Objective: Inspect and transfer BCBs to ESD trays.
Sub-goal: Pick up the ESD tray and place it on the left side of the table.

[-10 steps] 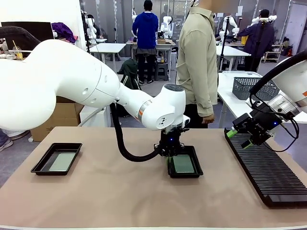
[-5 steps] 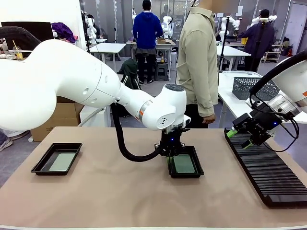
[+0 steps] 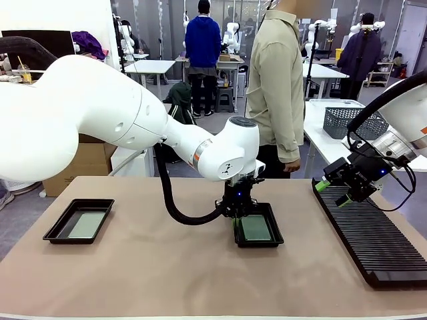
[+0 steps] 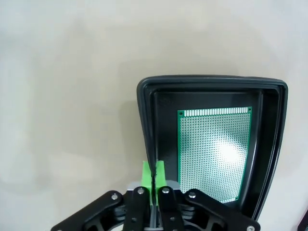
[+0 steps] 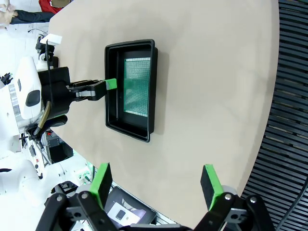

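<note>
One board [image 3: 255,228] lies flat in the middle tray [image 3: 257,242], another board [image 3: 87,224] in the tray [image 3: 78,221] far out at nine o'clock, so I judge both transfers done with little left but perhaps nudging trays. My left pincer [image 4: 153,174] is pinched tight on the middle tray's rim, at that tray's nine o'clock side. My right pincer [image 3: 331,193] hangs wide and empty over the rack [image 3: 370,240] at three o'clock on the tabletop [image 3: 167,280].

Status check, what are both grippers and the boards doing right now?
Left gripper shut on middle tray's rim. Right gripper open, empty, near slotted rack. One board in middle tray, another in left tray.
</note>
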